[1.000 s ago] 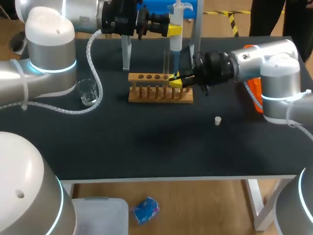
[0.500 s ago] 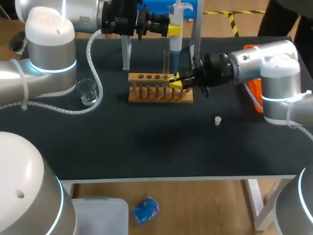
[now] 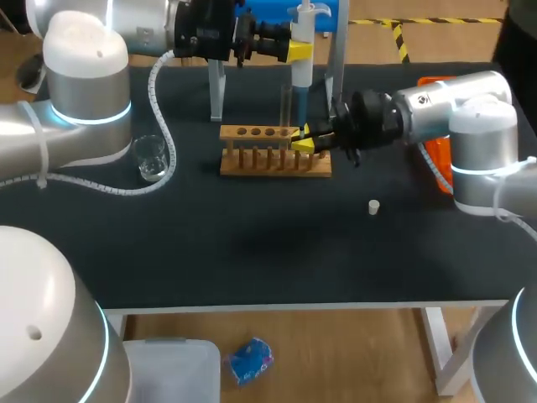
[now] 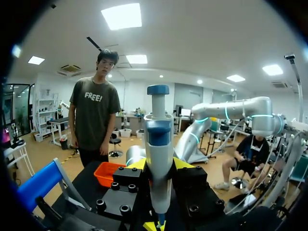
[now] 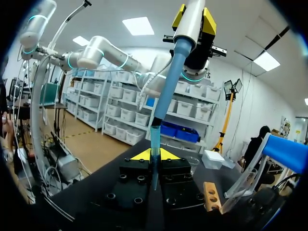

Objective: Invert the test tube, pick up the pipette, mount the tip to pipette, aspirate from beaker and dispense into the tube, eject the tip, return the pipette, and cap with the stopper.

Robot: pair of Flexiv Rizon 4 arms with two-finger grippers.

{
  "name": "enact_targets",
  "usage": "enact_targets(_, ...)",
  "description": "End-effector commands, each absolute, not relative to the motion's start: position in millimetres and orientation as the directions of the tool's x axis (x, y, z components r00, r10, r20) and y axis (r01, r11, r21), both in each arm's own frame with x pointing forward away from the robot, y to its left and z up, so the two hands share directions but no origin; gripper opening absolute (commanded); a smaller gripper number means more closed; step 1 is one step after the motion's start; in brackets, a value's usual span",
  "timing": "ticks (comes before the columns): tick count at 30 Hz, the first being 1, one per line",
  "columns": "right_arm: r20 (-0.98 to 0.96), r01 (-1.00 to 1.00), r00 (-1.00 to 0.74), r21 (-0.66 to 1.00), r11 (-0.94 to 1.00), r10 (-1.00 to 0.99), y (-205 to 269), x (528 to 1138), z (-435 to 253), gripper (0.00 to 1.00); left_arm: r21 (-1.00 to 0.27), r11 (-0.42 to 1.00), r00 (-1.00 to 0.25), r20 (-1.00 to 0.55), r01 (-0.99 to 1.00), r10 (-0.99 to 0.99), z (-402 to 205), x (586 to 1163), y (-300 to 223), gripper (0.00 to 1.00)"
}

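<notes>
Left hand [image 3: 299,52] clamped on pipette [image 3: 302,75], upper centre, axis vertical. Its shaft runs straight down into tip [image 5: 155,144], upright in right hand's [image 3: 302,139] closed grip at rack [image 3: 268,164]. Mounting the tip needs both axes in line.

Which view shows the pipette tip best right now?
Right wrist view: the shaft runs unobstructed from the pipette down to the tip in the right gripper. Head view shows it small, above the rack. Left wrist view shows mostly the pipette body.
</notes>
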State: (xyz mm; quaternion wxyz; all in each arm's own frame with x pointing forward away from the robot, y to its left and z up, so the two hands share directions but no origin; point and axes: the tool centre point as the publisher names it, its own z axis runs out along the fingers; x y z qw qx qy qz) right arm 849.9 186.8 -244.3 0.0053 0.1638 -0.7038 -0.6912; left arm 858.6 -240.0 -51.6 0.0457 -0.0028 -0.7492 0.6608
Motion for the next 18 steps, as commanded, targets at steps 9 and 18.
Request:
enact_targets(9,-0.064,-0.046,-0.969,0.996,-0.080,-0.240,195.3,836.8,-248.3,0.00,-0.990,0.132,-0.995,0.066,-0.056,0.070,-52.6,859.7,-238.8,0.00)
enact_targets(18,0.045,0.067,-0.976,0.993,-0.097,-0.215,193.5,841.7,-240.0,0.00,-0.990,0.132,-0.995,0.066,-0.056,0.070,-52.6,859.7,-238.8,0.00)
